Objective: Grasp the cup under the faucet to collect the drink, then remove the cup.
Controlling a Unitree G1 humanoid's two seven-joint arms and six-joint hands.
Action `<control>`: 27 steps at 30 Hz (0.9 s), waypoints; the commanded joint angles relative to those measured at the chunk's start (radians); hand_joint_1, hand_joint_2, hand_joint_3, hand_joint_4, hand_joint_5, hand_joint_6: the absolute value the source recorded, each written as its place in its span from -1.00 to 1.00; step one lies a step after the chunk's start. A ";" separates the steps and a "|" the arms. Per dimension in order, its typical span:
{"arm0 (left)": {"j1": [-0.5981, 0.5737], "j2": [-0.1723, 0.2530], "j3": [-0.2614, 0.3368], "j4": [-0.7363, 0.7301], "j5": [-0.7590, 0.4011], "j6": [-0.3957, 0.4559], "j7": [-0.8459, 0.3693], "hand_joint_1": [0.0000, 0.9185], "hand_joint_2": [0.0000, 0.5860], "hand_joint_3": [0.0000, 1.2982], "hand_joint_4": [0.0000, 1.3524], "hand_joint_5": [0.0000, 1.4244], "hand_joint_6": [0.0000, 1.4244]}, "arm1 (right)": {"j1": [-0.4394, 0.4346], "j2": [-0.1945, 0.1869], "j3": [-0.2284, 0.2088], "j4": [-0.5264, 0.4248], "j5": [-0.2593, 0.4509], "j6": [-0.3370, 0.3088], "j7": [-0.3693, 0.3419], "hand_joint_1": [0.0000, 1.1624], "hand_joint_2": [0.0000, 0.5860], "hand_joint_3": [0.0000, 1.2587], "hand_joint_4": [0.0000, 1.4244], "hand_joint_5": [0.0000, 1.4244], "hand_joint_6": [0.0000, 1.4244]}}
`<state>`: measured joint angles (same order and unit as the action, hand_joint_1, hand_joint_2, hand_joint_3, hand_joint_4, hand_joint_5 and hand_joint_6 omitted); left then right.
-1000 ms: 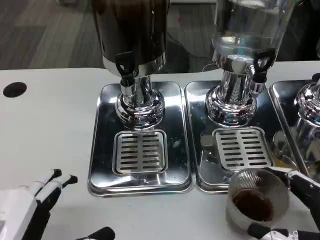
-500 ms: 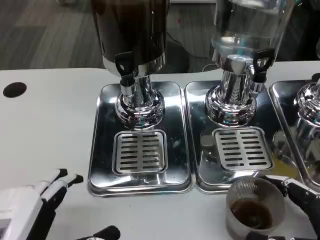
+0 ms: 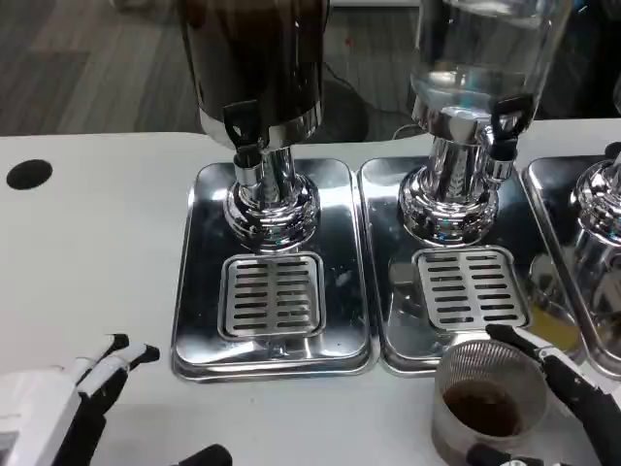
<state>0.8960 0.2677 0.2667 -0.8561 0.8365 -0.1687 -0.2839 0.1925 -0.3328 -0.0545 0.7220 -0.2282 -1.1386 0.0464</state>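
Observation:
A clear ribbed cup (image 3: 485, 400) with dark drink in its bottom stands on the white table just in front of the middle drip tray (image 3: 388, 320). My right hand (image 3: 558, 398) has opened around it from the right, with one dark finger along its far rim and another at its near side. The cup is well clear of the middle dispenser's faucet (image 3: 505, 121). My left hand (image 3: 73, 403) lies at the lower left with its fingers apart and nothing in it.
Left is a dark dispenser with its faucet (image 3: 243, 131) over a drip tray and slotted grille (image 3: 272, 294). A third tray and dispenser base (image 3: 592, 233) stand at the right edge. A black hole (image 3: 28, 174) marks the table's left.
My right hand has drawn the cup a little nearer to me and to the left, off the tray's front edge. The left hand has sunk slightly lower in the picture.

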 commanded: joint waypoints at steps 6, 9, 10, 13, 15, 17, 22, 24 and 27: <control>-0.002 0.003 0.009 -0.007 -0.001 0.000 -0.009 -1.00 -0.65 -0.65 -0.90 -0.78 -0.42 | 0.017 -0.025 -0.006 -0.070 0.095 -0.033 0.015 -0.27 -0.58 -0.78 -0.86 -0.76 -0.91; -0.010 0.005 0.013 -0.006 -0.007 0.002 -0.010 -1.00 -0.65 -0.65 -0.90 -0.78 -0.42 | 0.024 -0.037 -0.006 -0.109 0.147 -0.019 0.036 -0.55 -0.38 -0.72 -0.88 -0.81 -0.93; -0.014 0.005 0.014 -0.005 -0.010 0.002 -0.009 -1.00 -0.65 -0.66 -0.90 -0.78 -0.42 | 0.028 -0.041 -0.001 -0.129 0.184 -0.003 0.053 -0.58 -0.28 -0.71 -0.88 -0.81 -0.94; -0.021 0.005 0.016 -0.001 -0.017 0.003 -0.008 -1.00 -0.65 -0.66 -0.90 -0.78 -0.44 | 0.047 -0.043 0.017 -0.195 0.314 0.081 0.125 -0.60 0.03 -0.68 -0.88 -0.82 -0.96; -0.030 0.003 0.013 0.009 -0.021 0.001 -0.004 -1.00 -0.66 -0.66 -0.90 -0.79 -0.44 | 0.065 -0.041 0.022 -0.255 0.407 0.162 0.183 -0.59 0.22 -0.67 -0.88 -0.83 -0.99; -0.037 0.002 0.008 0.019 -0.027 -0.002 0.000 -1.00 -0.66 -0.66 -0.90 -0.80 -0.47 | 0.078 -0.045 0.011 -0.313 0.444 0.215 0.208 -0.57 0.44 -0.67 -0.88 -0.83 -0.99; -0.059 0.001 -0.017 0.046 -0.030 -0.020 0.020 -1.00 -0.65 -0.70 -0.90 -0.81 -0.50 | 0.089 -0.062 -0.063 -0.411 0.344 0.338 0.166 -0.39 0.98 -0.68 -0.91 -0.88 -1.00; -0.071 0.001 -0.030 0.061 -0.025 -0.033 0.036 -1.00 -0.63 -0.71 -0.91 -0.82 -0.51 | 0.085 -0.074 -0.090 -0.426 0.250 0.363 0.124 -0.35 1.00 -0.69 -0.94 -0.90 -1.00; -0.084 0.002 -0.044 0.086 -0.021 -0.053 0.062 -1.00 -0.60 -0.72 -0.92 -0.82 -0.51 | 0.086 -0.089 -0.127 -0.453 0.066 0.396 0.030 -0.26 1.00 -0.71 -0.94 -0.92 -1.00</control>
<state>0.8198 0.2668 0.2406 -0.7931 0.8003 -0.1983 -0.2502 0.2772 -0.4066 -0.1541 0.2983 -0.0591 -0.7682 0.1373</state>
